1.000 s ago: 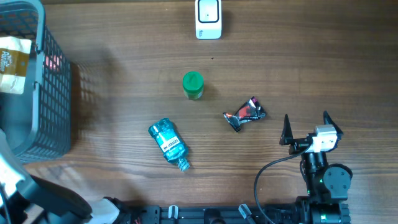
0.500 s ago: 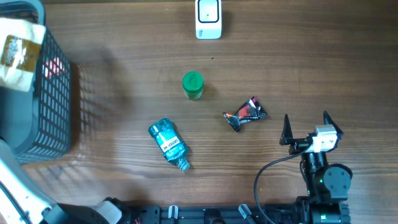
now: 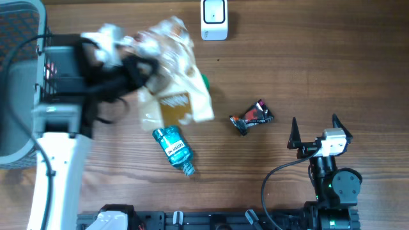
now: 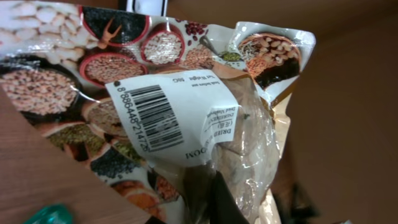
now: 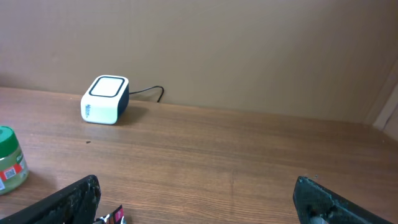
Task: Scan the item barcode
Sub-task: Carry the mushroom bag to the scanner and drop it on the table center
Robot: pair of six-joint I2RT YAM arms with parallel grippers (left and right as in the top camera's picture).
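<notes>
My left gripper [image 3: 139, 64] is shut on a printed food bag [image 3: 174, 80], holding it in the air over the middle of the table, below and left of the white scanner [image 3: 214, 19]. In the left wrist view the bag [image 4: 186, 93] fills the frame, its white label with the barcode [image 4: 155, 117] faces the camera, and my dark fingers [image 4: 221, 199] pinch its lower edge. My right gripper [image 3: 314, 131] rests open at the right front, its jaws wide apart over bare wood [image 5: 199, 205]. The scanner [image 5: 104, 99] stands far ahead of it.
A dark mesh basket [image 3: 22, 22] fills the far left. A blue bottle [image 3: 174, 148] lies below the bag, and a crumpled wrapper [image 3: 252, 117] lies left of my right gripper. The bag mostly hides a green-lidded jar [image 5: 11, 163] from above.
The left arm has lifted the bag out of the basket and swung it right, over the table's middle and the green jar. The right arm has not moved.
</notes>
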